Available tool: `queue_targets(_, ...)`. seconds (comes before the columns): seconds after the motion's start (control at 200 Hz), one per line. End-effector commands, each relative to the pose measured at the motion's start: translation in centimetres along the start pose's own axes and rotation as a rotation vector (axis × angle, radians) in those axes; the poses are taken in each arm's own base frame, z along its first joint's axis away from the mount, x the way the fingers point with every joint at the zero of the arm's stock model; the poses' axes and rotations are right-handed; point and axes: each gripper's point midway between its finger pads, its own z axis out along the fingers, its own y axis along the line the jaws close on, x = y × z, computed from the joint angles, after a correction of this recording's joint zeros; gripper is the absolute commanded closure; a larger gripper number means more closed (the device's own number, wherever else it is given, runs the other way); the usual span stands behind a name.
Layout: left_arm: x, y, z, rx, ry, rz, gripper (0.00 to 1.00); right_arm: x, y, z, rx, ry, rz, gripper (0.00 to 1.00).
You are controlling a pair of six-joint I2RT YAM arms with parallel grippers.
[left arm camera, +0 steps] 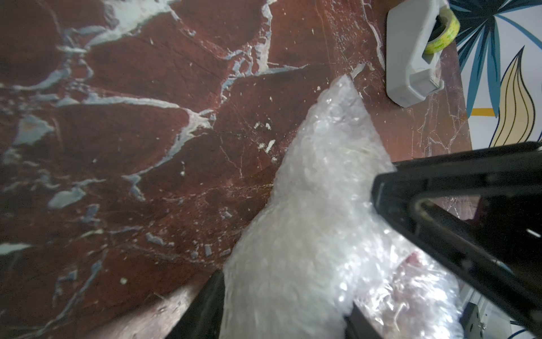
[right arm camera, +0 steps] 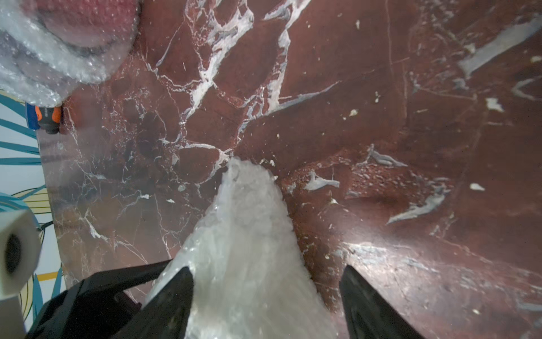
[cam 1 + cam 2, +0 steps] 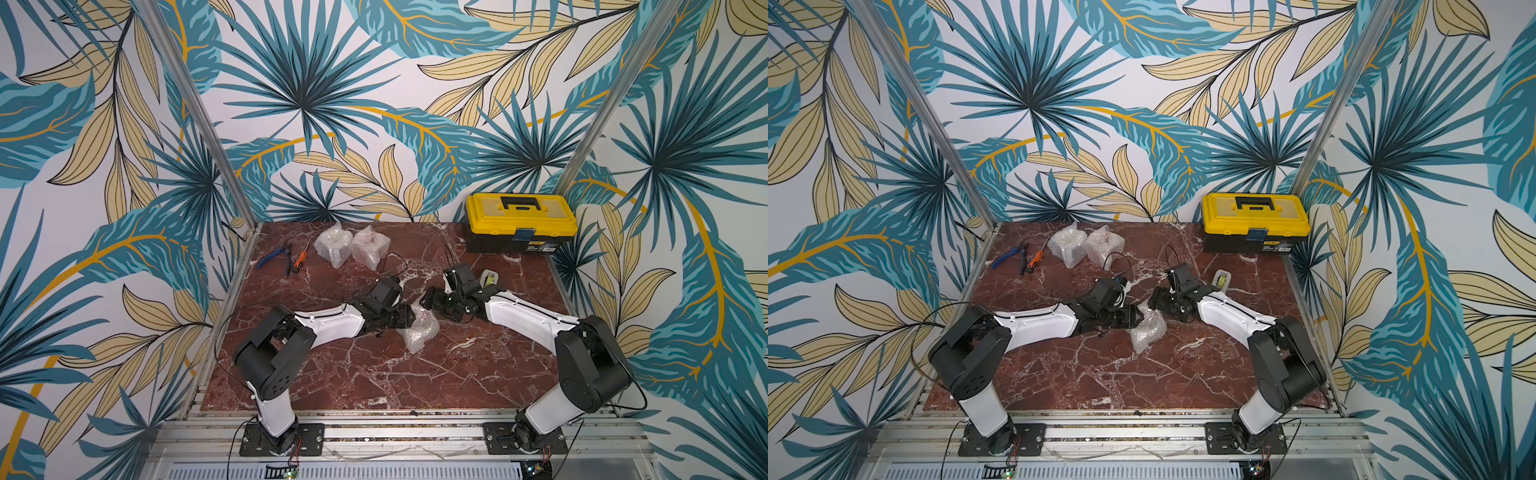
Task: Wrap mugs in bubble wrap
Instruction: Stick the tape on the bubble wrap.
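TWO DOWN, ONE IN HAND: You have two finished bundles side by side and touching at the far left of the marble table, near the pliers and screwdriver. A red tint shows thru the plastic of one in the R wrist view.

The third bundle lies mid-table btwn your two arms. Its bubble wrap is bunched round what looks like the last mug. Only a pinkish patch shows thru, so which mug it is can't be told.

No bare mugs or loose sheets are in sight. By my read the job is in its last stage: close the loose ends and prob. tape them. The tape dispenser sits to the bundle's right, a little farther back. I can make out no tape on this bundle.

Your left gripper is clamped on the bundle's left side, w/ wrap pinched btwn its fingers. Your right gripper has its jaws wide apart around a pointed tail of wrap. One finger lies against the plastic and the other finger is clear of it, so it grips nothing.
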Motion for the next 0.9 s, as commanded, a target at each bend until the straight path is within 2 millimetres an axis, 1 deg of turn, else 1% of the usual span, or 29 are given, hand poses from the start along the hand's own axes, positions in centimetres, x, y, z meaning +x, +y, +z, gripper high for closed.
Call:
queue_targets(0.0,3.5,3.0,1.0,-0.099,0.112,-0.016,0.48,1.3,-2.5,1.9,0.084,0.044,0.074,0.21)
queue_targets(0.085,3.5,3.0,1.0,-0.101,0.112,-0.014,0.48,2.6,-2.4,3.0,0.047,0.099,0.105,0.21)
queue_targets(0.16,3.4,2.9,1.0,-0.099,0.112,-0.015,0.48,3.0,-1.8,3.0,0.006,0.121,0.110,0.21)
queue_targets(0.175,3.4,3.0,1.0,-0.100,0.112,-0.015,0.48,2.4,-1.0,2.9,-0.026,0.098,0.102,0.21)
queue_targets(0.22,3.4,2.9,1.0,-0.100,0.111,-0.015,0.48,1.9,-0.1,2.3,-0.065,0.080,0.094,0.21)
queue_targets(0.345,3.5,3.0,1.0,-0.100,0.113,-0.014,0.48,-0.1,2.5,-0.4,-0.155,0.007,0.055,0.21)
queue_targets(0.441,3.4,2.9,0.9,-0.098,0.110,-0.015,0.48,-1.3,3.6,-2.1,-0.191,-0.050,0.028,0.21)
queue_targets(0.506,3.4,2.8,0.9,-0.096,0.110,-0.014,0.48,-1.8,3.4,-2.6,-0.179,-0.077,0.013,0.21)
queue_targets(0.556,3.3,2.7,0.9,-0.094,0.109,-0.013,0.48,-1.8,2.9,-2.5,-0.153,-0.086,0.007,0.21)
queue_targets(0.616,3.3,2.6,0.8,-0.090,0.107,-0.015,0.48,-1.8,1.8,-2.2,-0.094,-0.085,0.020,0.21)
queue_targets(0.626,3.3,2.6,0.8,-0.089,0.106,-0.014,0.48,-1.4,1.2,-2.1,-0.066,-0.069,0.025,0.21)
queue_targets(0.646,3.1,2.5,0.7,-0.088,0.104,-0.015,0.47,-1.2,0.6,-1.9,-0.037,-0.061,0.031,0.22)
queue_targets(0.701,3.0,2.3,0.5,-0.082,0.099,-0.016,0.42,-0.8,-0.2,-1.8,-0.008,-0.052,0.033,0.22)
queue_targets(0.791,2.4,1.8,-0.3,-0.073,0.077,-0.024,0.33,-0.5,-0.2,-2.5,-0.023,-0.059,0.025,0.22)
queue_targets(0.891,1.4,1.0,-1.8,-0.068,0.037,-0.030,0.26,-0.9,0.4,-4.4,-0.049,-0.099,-0.007,0.22)
